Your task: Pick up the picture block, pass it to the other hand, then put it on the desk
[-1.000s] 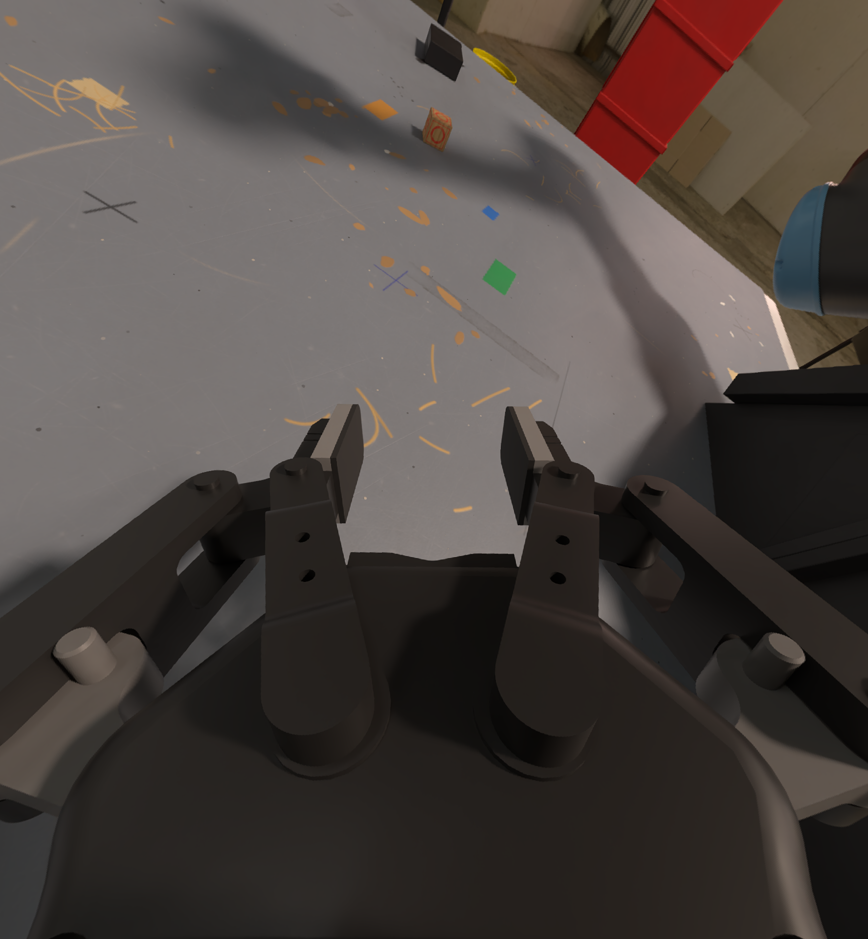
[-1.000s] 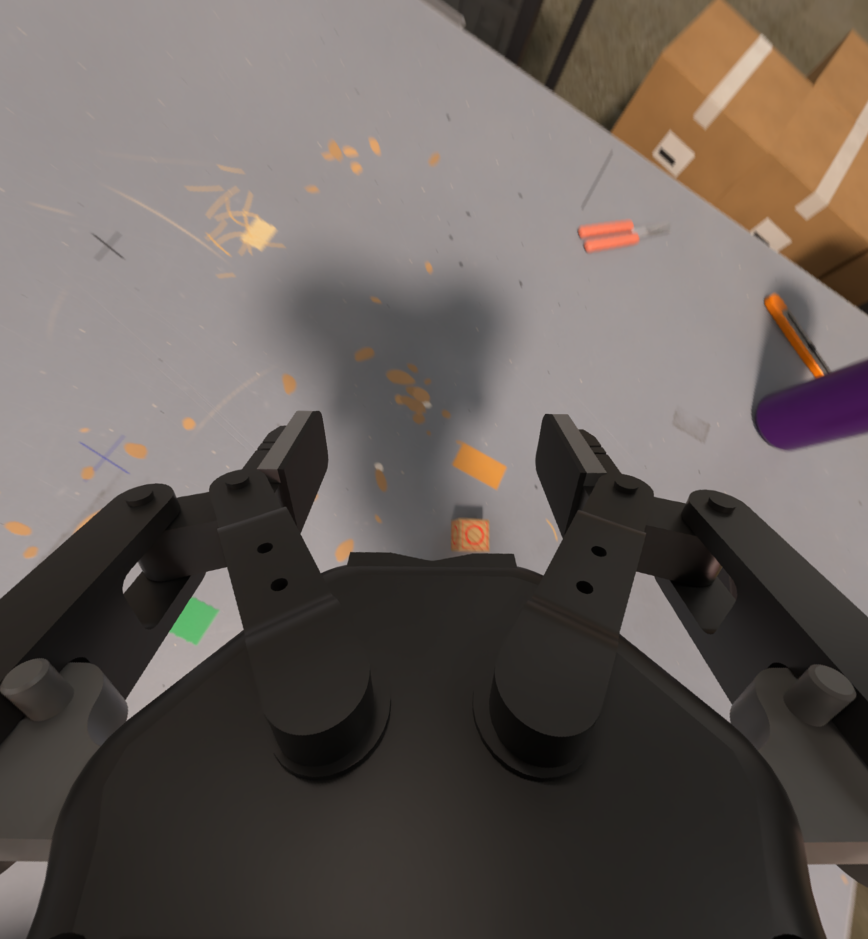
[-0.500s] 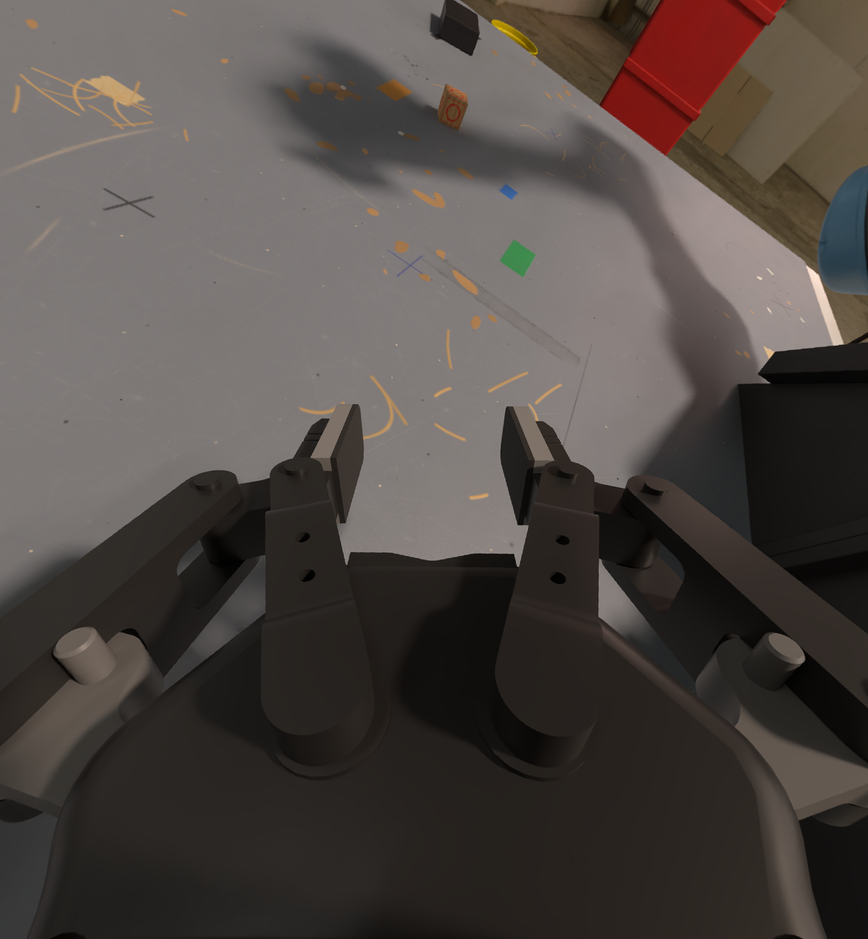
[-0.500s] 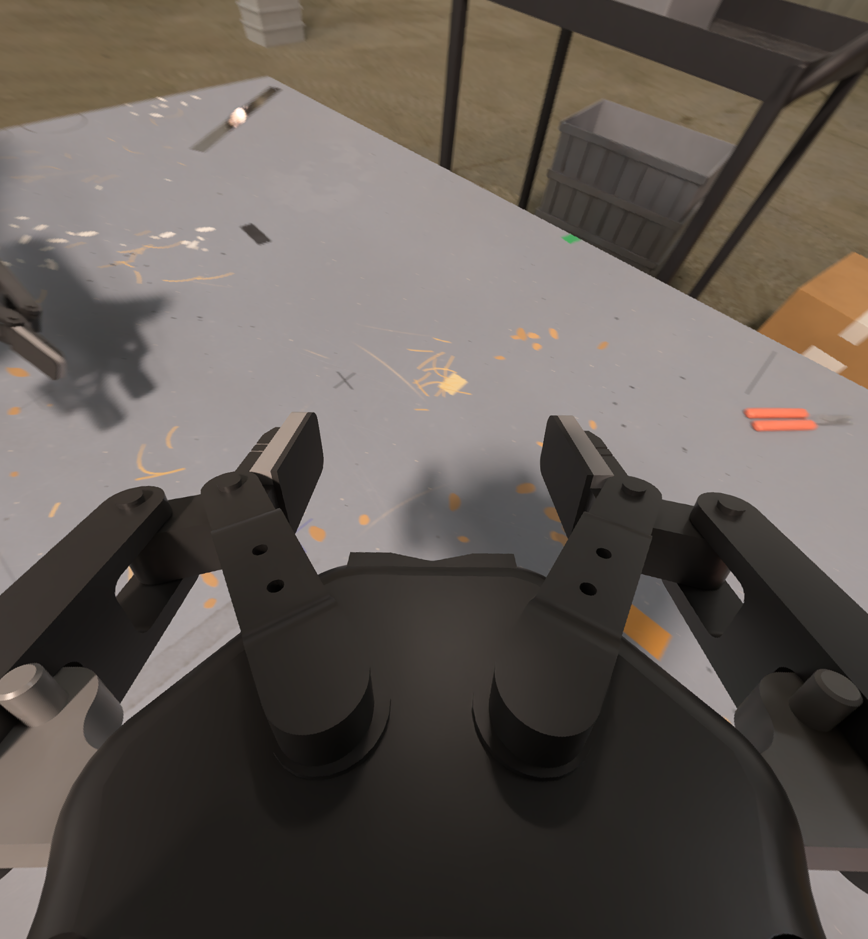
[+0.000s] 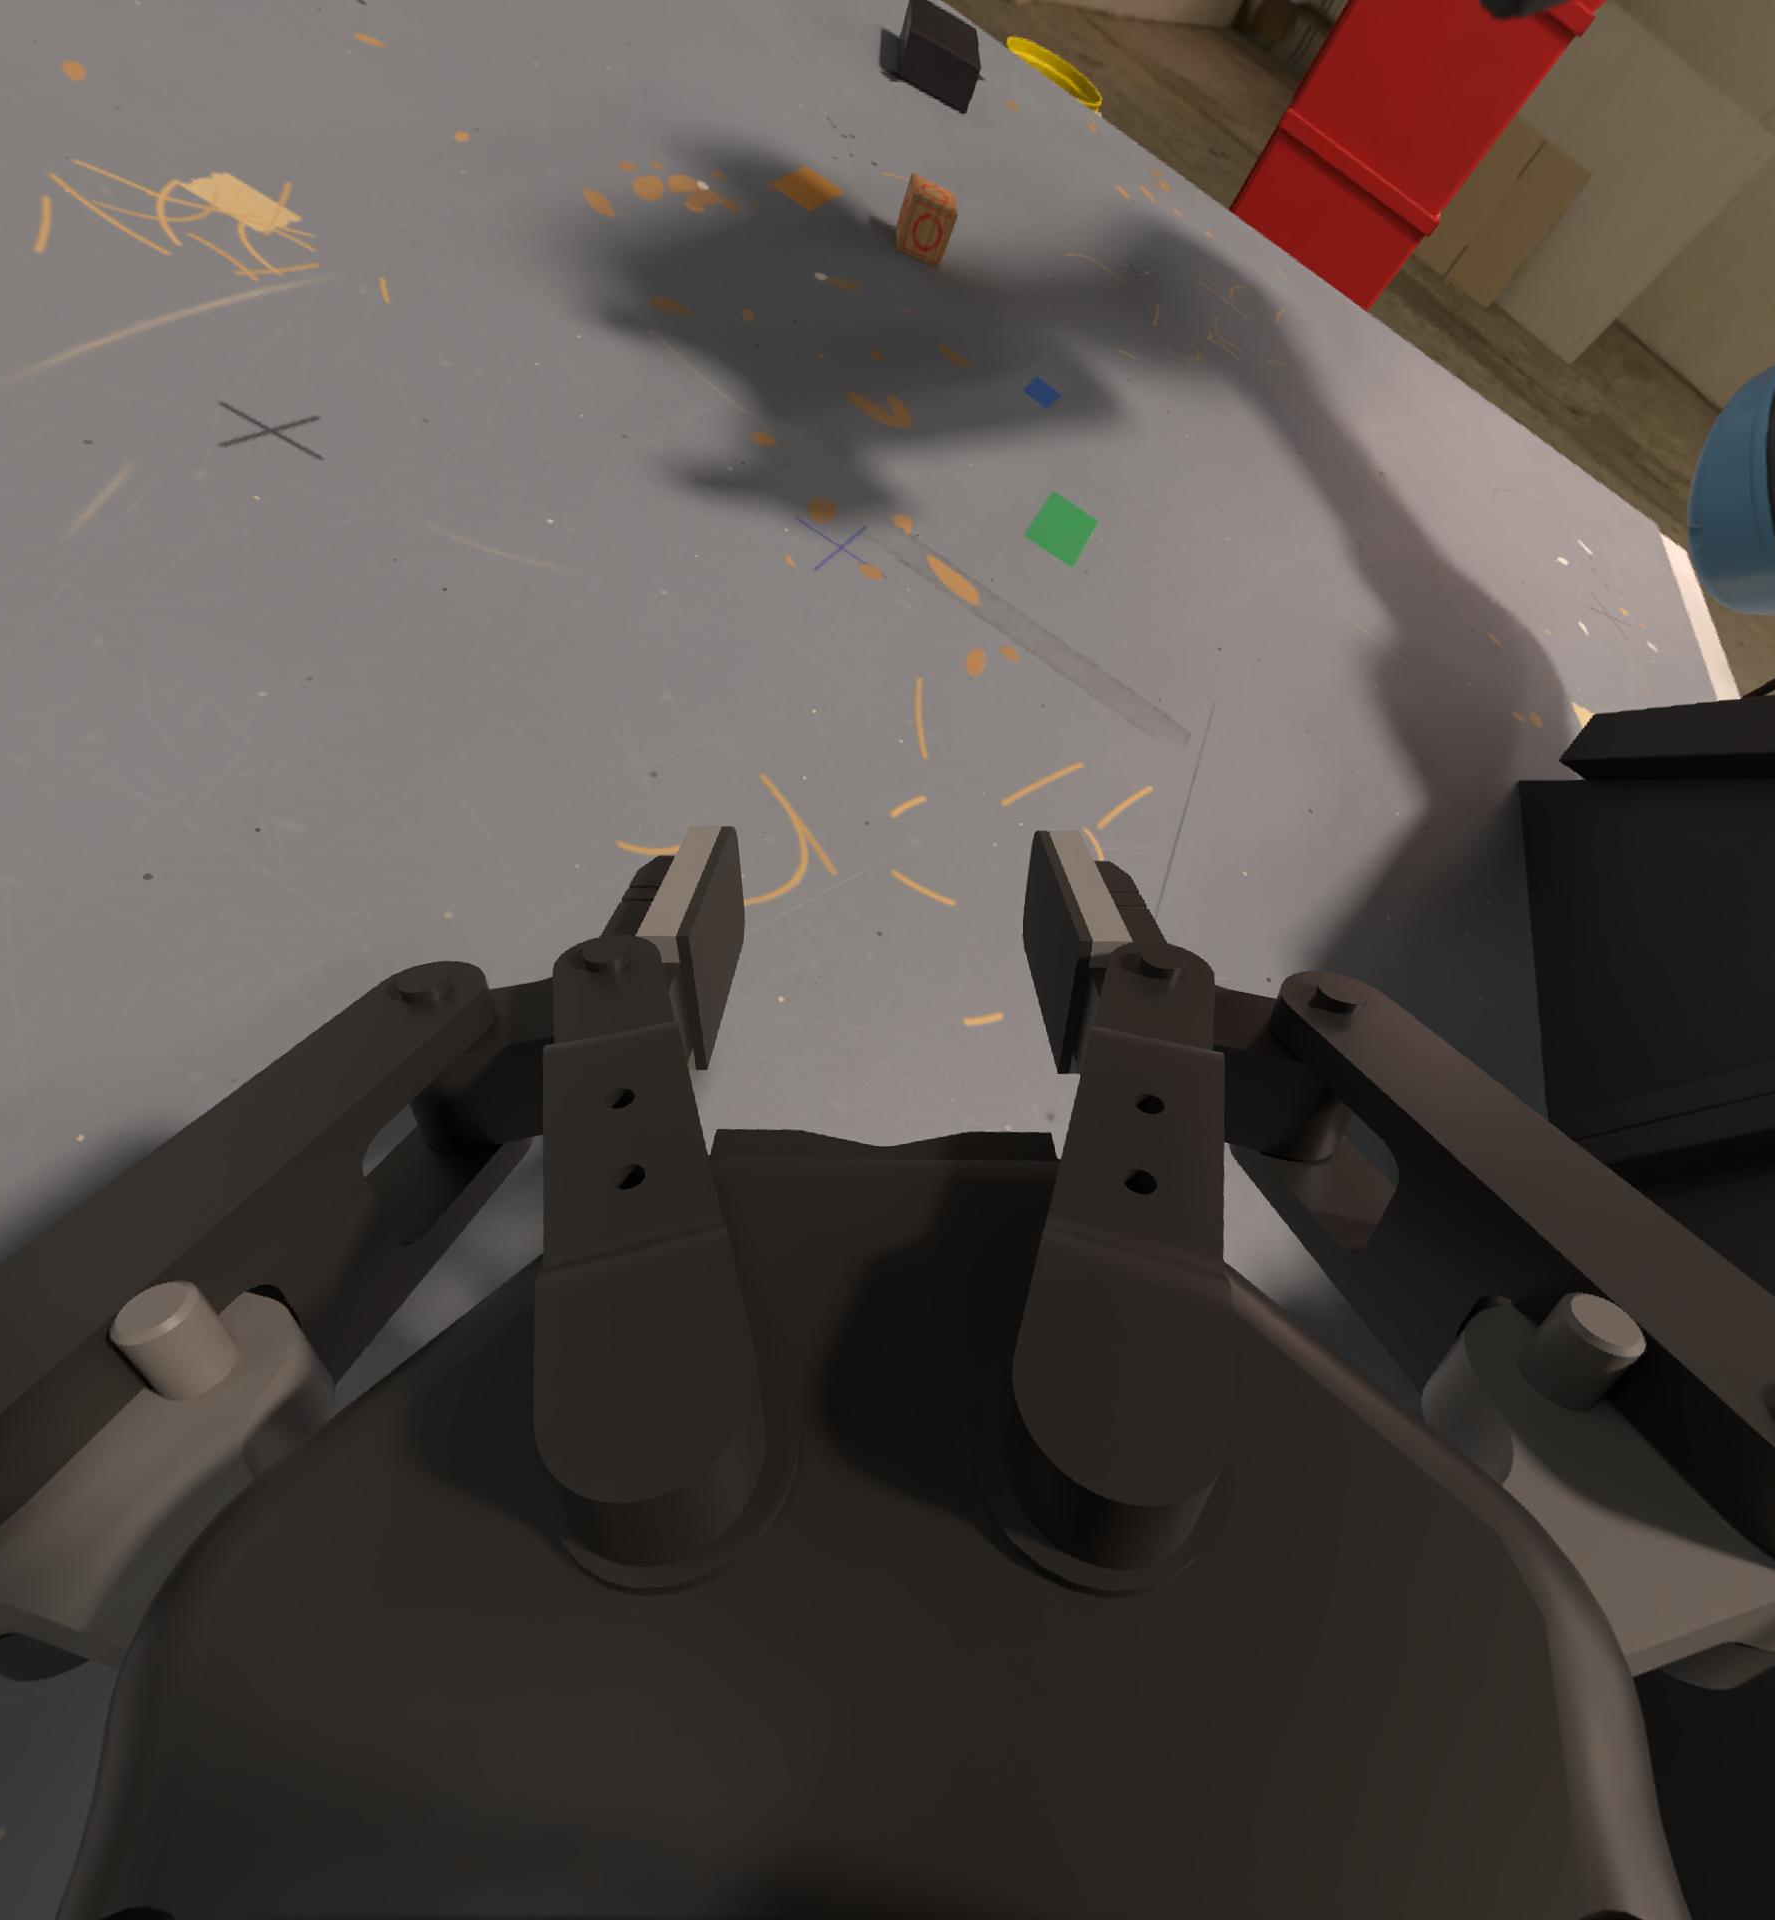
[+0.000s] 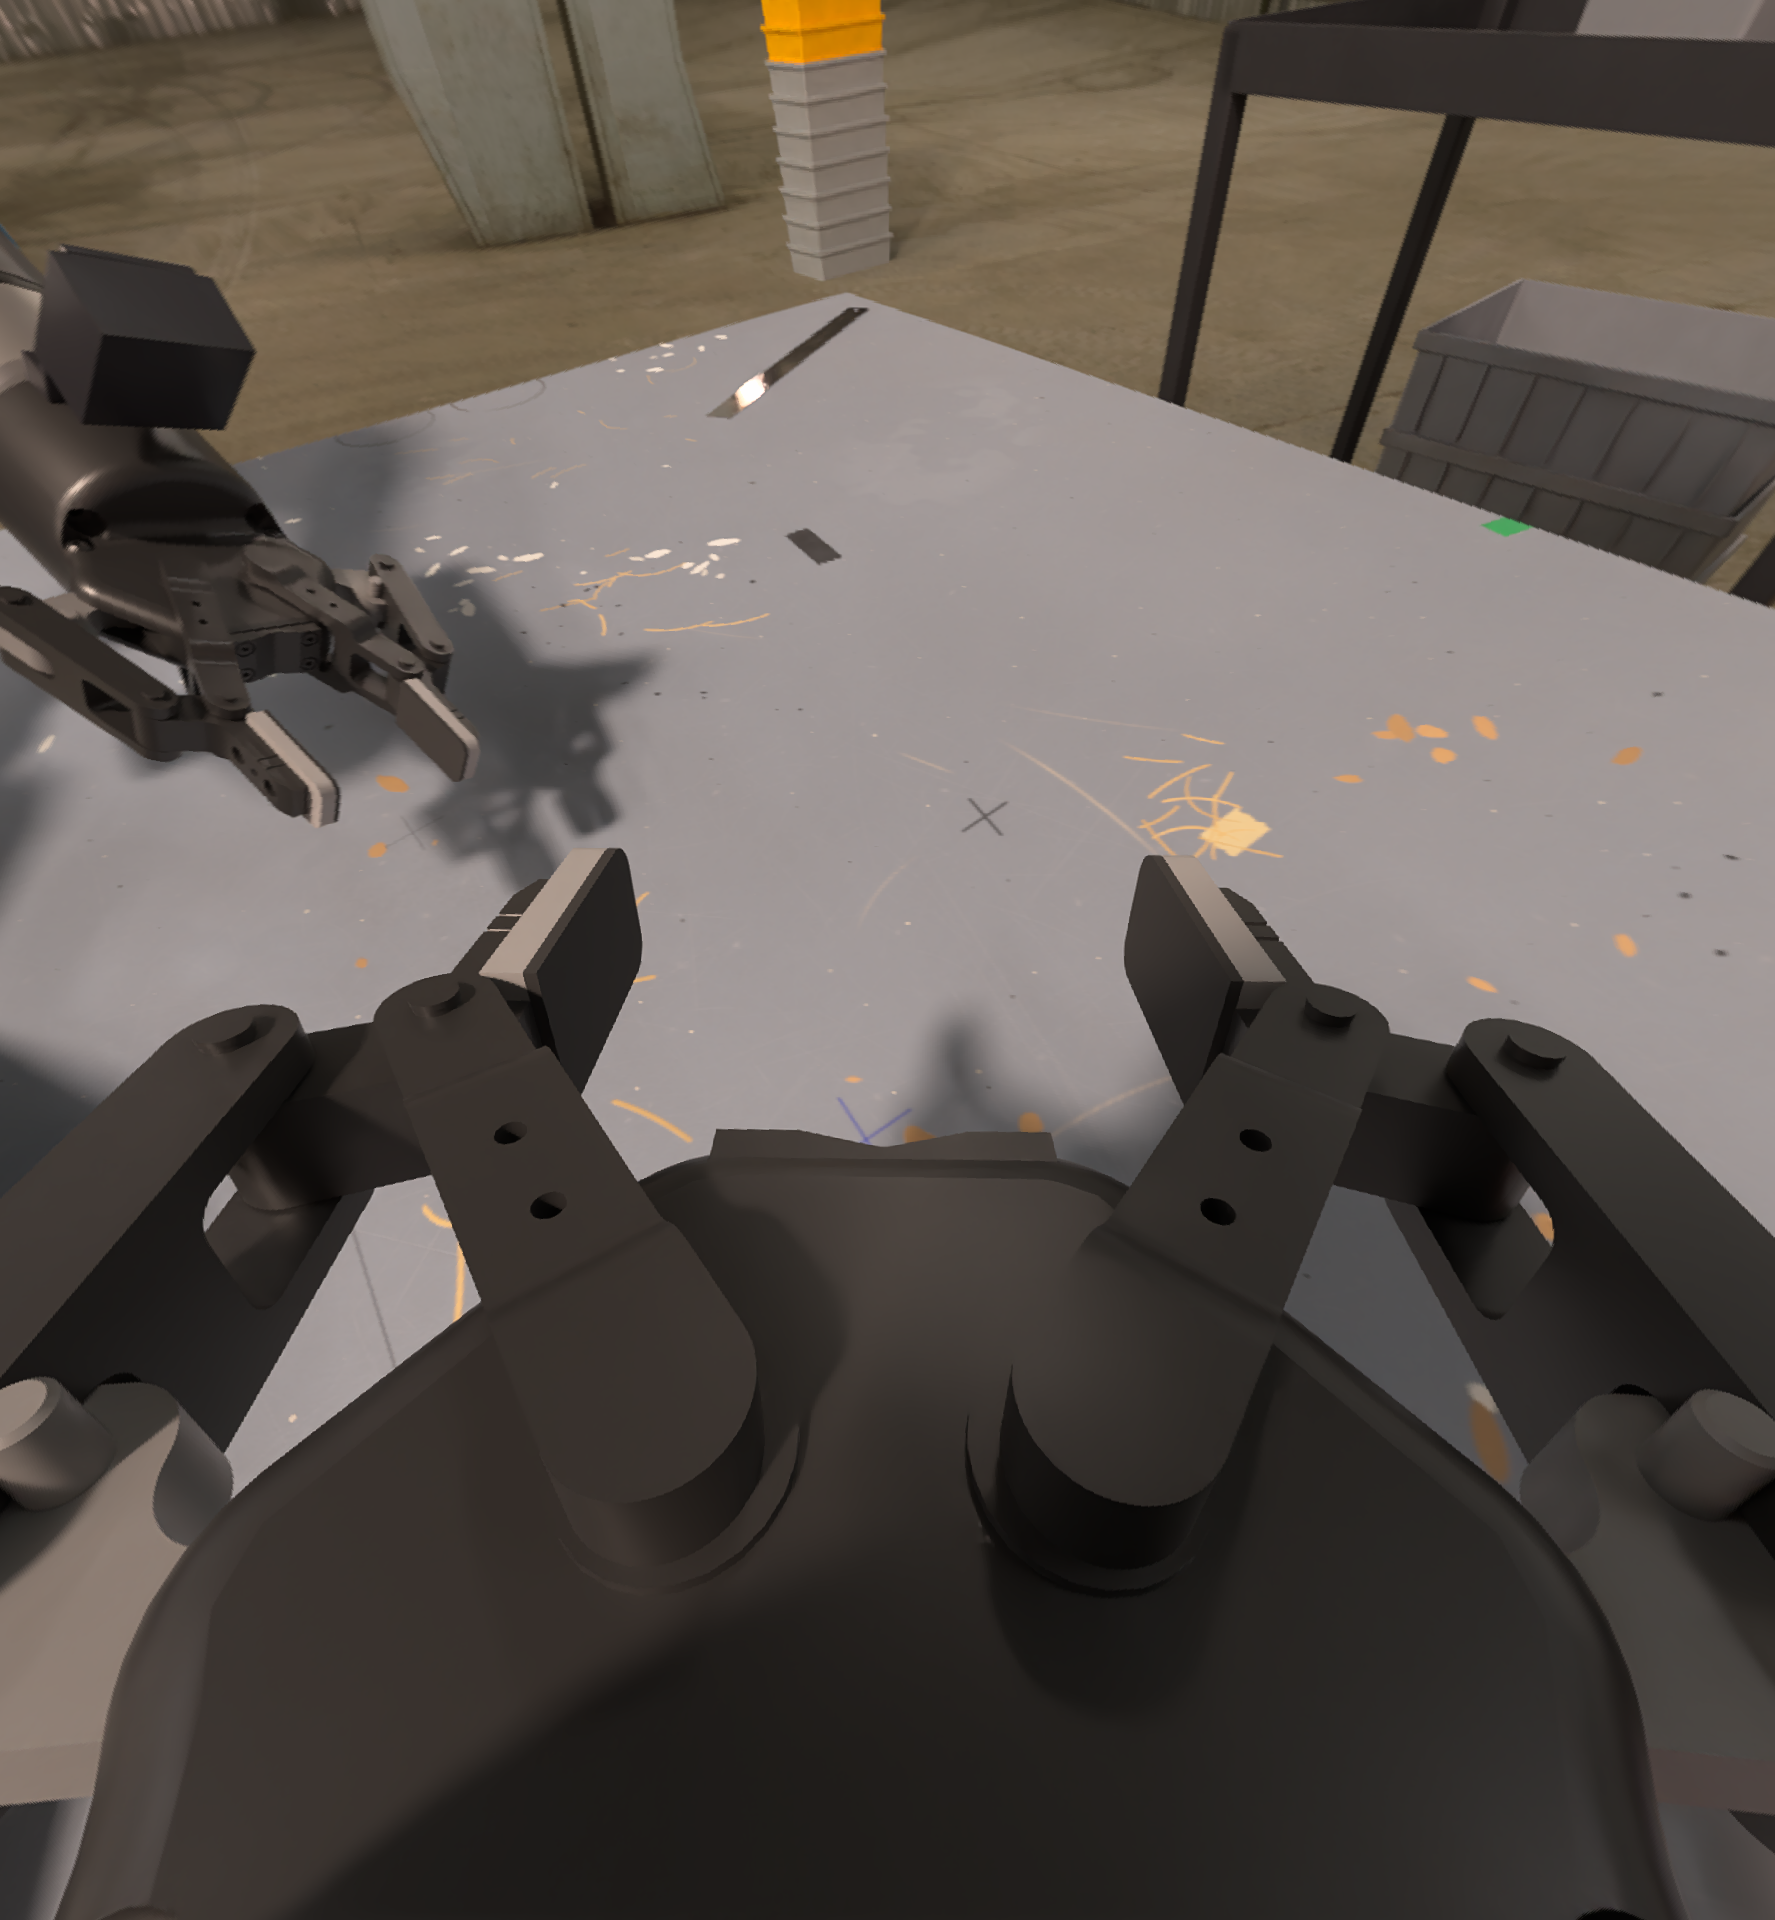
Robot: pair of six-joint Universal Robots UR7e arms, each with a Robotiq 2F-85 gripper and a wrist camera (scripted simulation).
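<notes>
picture block (image 5: 925,220) upright on desk (image 5: 363,665), far ahead of left gripper (image 5: 883,935), jaws apart, empty; right gripper (image 6: 881,951) jaws likewise spread, empty.

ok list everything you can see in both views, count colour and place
picture block: 1, tan with a red ring, far on the desk, apart from both grippers
desk: 1, grey, scratched and paint-flecked
black box: 1, far desk edge
yellow disc: 1, by the black box
green squares: 2, one flat mid-desk, one at the desk's edge by the grey crate
blue square: 1, small, beyond the mid-desk green one
red cabinet: 1, off the desk
grey crate: 1, on the floor
stacked bins: 1 stack, grey with orange top
left gripper: 1, dark, open, empty
right gripper: 1, dark, open, empty
</notes>
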